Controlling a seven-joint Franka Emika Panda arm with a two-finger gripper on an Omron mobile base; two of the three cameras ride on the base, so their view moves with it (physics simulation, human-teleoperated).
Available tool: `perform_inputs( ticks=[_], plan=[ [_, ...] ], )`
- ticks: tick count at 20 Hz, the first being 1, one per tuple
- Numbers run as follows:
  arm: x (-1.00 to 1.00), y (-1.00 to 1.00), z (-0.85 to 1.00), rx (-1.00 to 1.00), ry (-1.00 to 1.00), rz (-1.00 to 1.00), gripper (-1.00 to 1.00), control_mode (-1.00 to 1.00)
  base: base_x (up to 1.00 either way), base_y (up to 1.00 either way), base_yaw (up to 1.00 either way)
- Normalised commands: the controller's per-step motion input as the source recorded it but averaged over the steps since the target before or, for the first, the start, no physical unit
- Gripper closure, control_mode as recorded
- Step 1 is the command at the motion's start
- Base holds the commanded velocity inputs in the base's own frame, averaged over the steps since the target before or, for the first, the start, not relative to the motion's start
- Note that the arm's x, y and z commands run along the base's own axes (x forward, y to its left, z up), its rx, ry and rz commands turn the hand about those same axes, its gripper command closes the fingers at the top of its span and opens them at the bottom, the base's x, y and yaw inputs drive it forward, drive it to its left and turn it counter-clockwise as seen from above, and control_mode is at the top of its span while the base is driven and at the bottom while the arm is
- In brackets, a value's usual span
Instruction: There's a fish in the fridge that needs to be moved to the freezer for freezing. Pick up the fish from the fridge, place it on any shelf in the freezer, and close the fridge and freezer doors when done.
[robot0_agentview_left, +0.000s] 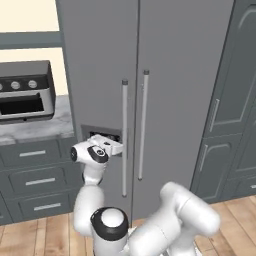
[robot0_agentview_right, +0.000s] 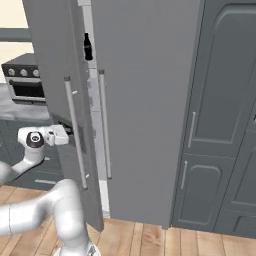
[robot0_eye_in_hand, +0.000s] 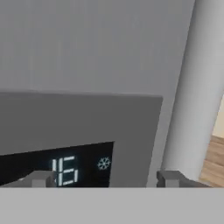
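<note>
The gripper (robot0_agentview_left: 116, 147), jaws apart and empty, hangs at the dark dispenser panel (robot0_eye_in_hand: 65, 144) of the narrower freezer door (robot0_agentview_right: 55, 75), which stands slightly ajar. Beyond the gripper the flat grey fridge door (robot0_agentview_left: 185, 90) looks shut. The fish is hidden, so its transfer cannot be judged; closing remains.

The freezer door (robot0_agentview_right: 60, 100) hides most of the shelves behind it, but not the black bottle.

Wood floor (robot0_agentview_left: 235, 210), dark grey cabinets (robot0_agentview_right: 220, 115), possibly marble counter (robot0_agentview_left: 35, 129).
</note>
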Motion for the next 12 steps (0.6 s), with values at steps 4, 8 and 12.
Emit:
perform_inputs(
  ticks=[4,8,12],
  plan=[
    [0.98,-1.0,0.0,0.14,0.07,0.01,-1.0,-1.0,0.0,0.0,0.0],
    [0.92,-1.0,0.0,0.15,0.01,0.07,-1.0,-1.0,0.0,0.0,0.0],
    [0.97,-0.99,0.0,0.15,0.0,0.1,-1.0,-1.0,0.0,0.0,0.0]
  ],
)
